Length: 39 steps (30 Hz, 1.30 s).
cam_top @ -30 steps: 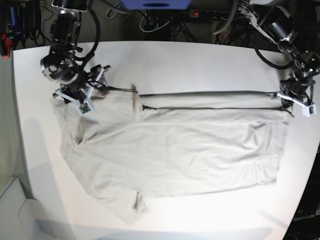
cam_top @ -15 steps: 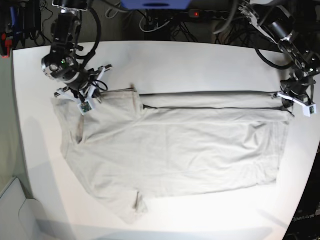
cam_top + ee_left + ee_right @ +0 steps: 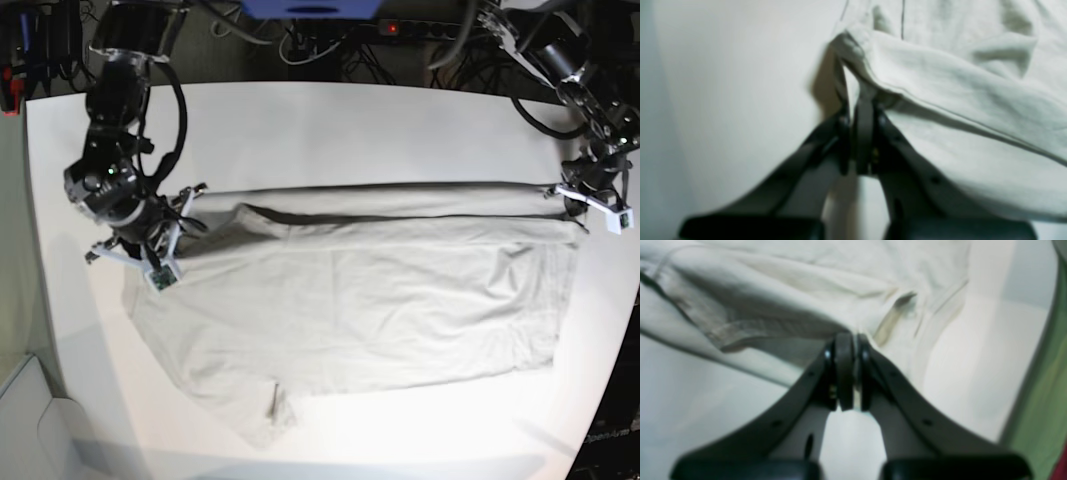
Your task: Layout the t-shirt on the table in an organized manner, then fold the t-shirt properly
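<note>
A: What lies behind the work surface?

B: A dark strip along the top of the base view, crowded with tangled black cables [image 3: 320, 50]. A power strip [image 3: 420, 30] with a small red light sits among them, and a blue object [image 3: 312, 8] shows at the top edge.

A: And to the sides?

B: At far left, a pale greenish floor [image 3: 12, 250], with something red [image 3: 10, 85] near the upper corner. A light grey panel [image 3: 30, 420] fills the lower left. Overhead light glares brightly below.
</note>
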Each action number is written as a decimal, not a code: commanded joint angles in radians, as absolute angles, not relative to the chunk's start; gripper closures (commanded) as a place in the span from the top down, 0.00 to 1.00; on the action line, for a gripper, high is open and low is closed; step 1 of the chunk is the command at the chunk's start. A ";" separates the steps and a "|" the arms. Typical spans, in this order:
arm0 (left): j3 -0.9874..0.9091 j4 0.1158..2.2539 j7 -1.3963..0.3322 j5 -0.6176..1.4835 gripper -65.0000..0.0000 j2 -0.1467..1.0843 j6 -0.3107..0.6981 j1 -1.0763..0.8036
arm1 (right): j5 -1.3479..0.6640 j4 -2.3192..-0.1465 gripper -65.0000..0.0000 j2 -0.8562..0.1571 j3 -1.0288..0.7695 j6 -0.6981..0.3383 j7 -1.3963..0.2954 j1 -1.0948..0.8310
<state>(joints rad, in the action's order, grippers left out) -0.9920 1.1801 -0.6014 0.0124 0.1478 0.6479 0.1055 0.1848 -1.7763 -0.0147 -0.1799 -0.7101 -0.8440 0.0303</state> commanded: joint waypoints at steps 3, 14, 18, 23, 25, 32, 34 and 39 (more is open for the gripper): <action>-0.992 1.202 -0.581 0.027 0.00 0.168 0.648 0.119 | 0.166 -1.745 0.00 -0.012 -0.117 -0.698 -0.817 0.114; -0.992 1.202 -0.582 0.027 0.00 0.168 0.648 0.114 | 0.168 -1.376 0.00 -0.010 -0.005 -0.698 -0.808 0.447; -0.992 1.202 -0.582 0.027 0.00 0.168 0.648 0.113 | 0.168 -1.279 0.00 -0.008 -0.002 -0.698 -0.779 0.519; -0.992 1.202 -0.582 0.027 0.00 0.168 0.648 0.113 | 0.168 -1.122 0.01 -0.010 -0.002 -0.698 -0.730 0.585; -0.992 1.202 -0.582 0.027 0.00 0.168 0.648 0.113 | 0.168 -1.084 0.06 -0.012 -0.002 -0.698 -0.714 0.598; -0.992 1.202 -0.582 0.027 0.00 0.168 0.648 0.113 | 0.168 -1.070 0.49 -0.015 -0.010 -0.698 -0.691 0.602; -0.992 1.202 -0.582 0.027 0.00 0.168 0.648 0.113 | 0.168 -1.116 0.57 -0.033 -0.013 -0.698 -0.700 0.595; -0.992 1.202 -0.582 0.027 0.00 0.168 0.648 0.113 | 0.168 -1.313 0.60 -0.085 -0.117 -0.698 -0.788 0.486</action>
<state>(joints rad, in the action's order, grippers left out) -0.9924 1.1843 -0.6014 0.0120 0.1493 0.6479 0.0982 0.1791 -1.3037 -0.0818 -0.1188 -0.7105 -0.7952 0.4667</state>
